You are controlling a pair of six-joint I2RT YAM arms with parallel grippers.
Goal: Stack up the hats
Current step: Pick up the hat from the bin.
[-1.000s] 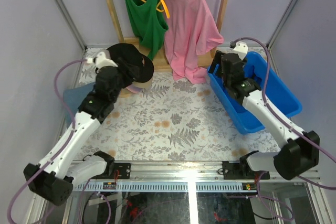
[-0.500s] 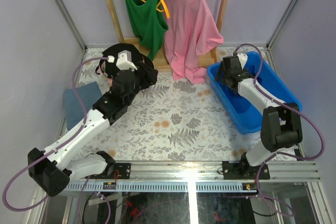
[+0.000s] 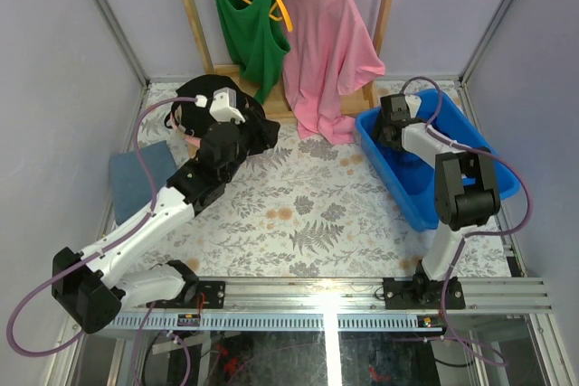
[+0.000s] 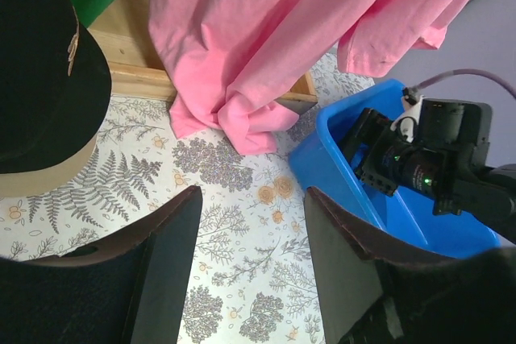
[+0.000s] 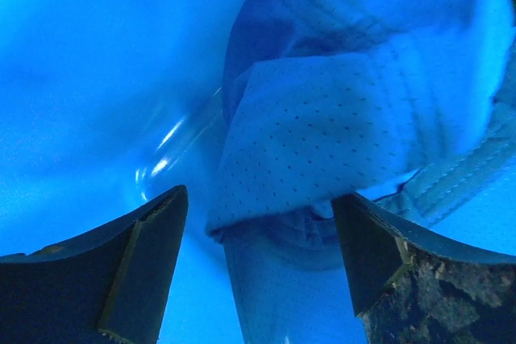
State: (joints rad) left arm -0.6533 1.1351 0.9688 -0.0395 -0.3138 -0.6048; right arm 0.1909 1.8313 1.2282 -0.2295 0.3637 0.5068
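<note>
Left fingers [image 4: 168,267] farther right, open, past right-pointing black cap [image 4: 40,62]; right fingers [image 5: 133,283] open astride blue cap [image 5: 339,126]

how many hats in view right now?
2 clear: black cap at back left, blue cap in the bin on the right. More may be hidden under the black one.

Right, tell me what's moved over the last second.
The left gripper shifted right past the black cap and now faces the bin, open and empty. The right arm folded its elbow in toward the bin. The right gripper went down low in the bin's far corner, open astride the blue cap. Nothing was grasped or released. The black cap, bin and hanging shirts stayed put.
</note>
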